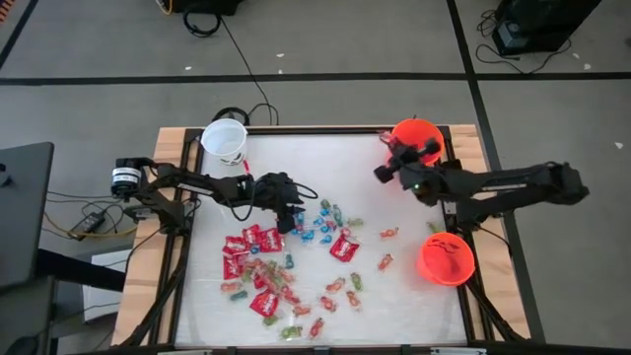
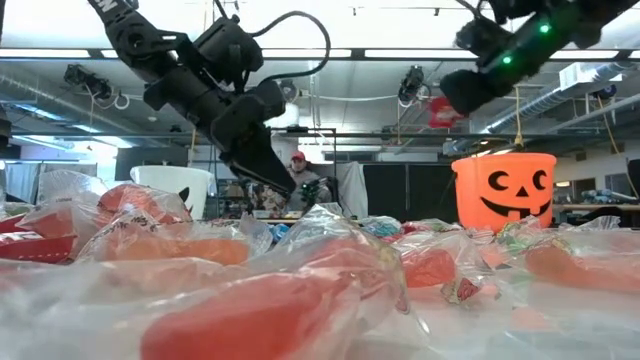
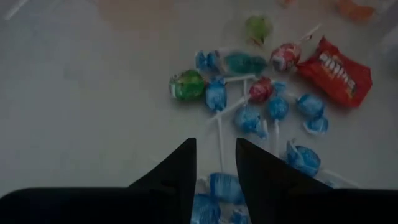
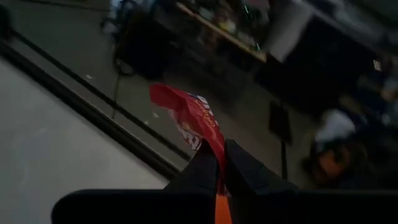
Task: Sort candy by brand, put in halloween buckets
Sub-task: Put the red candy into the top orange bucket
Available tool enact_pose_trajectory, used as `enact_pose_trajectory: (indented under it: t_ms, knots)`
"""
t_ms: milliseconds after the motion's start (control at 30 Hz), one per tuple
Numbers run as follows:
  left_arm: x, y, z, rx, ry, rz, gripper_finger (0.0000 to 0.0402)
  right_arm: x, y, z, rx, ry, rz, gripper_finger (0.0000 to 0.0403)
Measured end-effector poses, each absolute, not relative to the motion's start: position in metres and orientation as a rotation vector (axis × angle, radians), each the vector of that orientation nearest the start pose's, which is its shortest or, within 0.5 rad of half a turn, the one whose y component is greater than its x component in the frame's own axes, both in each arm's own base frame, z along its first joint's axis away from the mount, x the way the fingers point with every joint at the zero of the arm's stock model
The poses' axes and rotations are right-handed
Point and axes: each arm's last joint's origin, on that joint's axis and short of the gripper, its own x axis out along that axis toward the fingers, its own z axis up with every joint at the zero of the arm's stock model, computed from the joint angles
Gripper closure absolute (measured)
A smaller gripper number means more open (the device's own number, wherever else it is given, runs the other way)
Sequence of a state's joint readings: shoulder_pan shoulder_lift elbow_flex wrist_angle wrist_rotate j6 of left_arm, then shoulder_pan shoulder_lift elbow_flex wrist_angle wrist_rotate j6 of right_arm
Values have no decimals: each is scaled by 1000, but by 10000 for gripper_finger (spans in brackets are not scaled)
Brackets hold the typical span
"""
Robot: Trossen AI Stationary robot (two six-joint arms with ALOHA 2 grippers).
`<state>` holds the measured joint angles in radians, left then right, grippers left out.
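Across the middle of the high view, your left gripper (image 1: pixel 288 209) sits low over the candy (image 1: pixel 286 266), at the upper edge of the pile beside the small blue pieces. The white bucket (image 1: pixel 226 141) stands at the table's upper left corner, well apart from it. Your right gripper (image 1: pixel 398 161) hangs at the upper right, just beside the far orange bucket (image 1: pixel 416 135); the second orange bucket (image 1: pixel 447 258) sits at the right edge, lower down. Open room is the bare strip of table (image 1: pixel 315 163) along the top between the white and orange buckets. The wooden rim runs close beside both orange buckets, so a wide swing there could knock one.

At table height, the low view shows the left gripper (image 2: pixel 268 160) coming down from the upper left, and the jack-o'-lantern bucket (image 2: pixel 503 190) at right behind heaped sweets.

Looking past the left wrist, your fingers (image 3: pixel 180 171) stand narrowly apart with nothing held, above a tight cluster of blue pieces (image 3: pixel 249 118) and thin white sticks. The risk, I judge, is closing on two at once, or snagging a stick and dragging its neighbours.

Past the right wrist, your gripper (image 4: pixel 221 167) is pinched shut on just the corner of a red packet (image 4: pixel 189 118), which stands up over the floor beyond the table edge. That thin hold could slip; released off-centre, the packet may miss the bucket and land on the floor.
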<state>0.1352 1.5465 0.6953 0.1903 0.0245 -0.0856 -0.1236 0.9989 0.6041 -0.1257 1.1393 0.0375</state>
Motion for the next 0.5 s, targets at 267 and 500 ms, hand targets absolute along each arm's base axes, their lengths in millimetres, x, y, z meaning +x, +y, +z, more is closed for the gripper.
enact_pose_trajectory:
  t_ms: [267,500]
  knots:
    - [286,38,175,-132,660,139,295,151,-70,243,55,502,-1301,385]
    - [263,37,188,-103,675,184,297,138,-84,236,234,575,-1265,358]
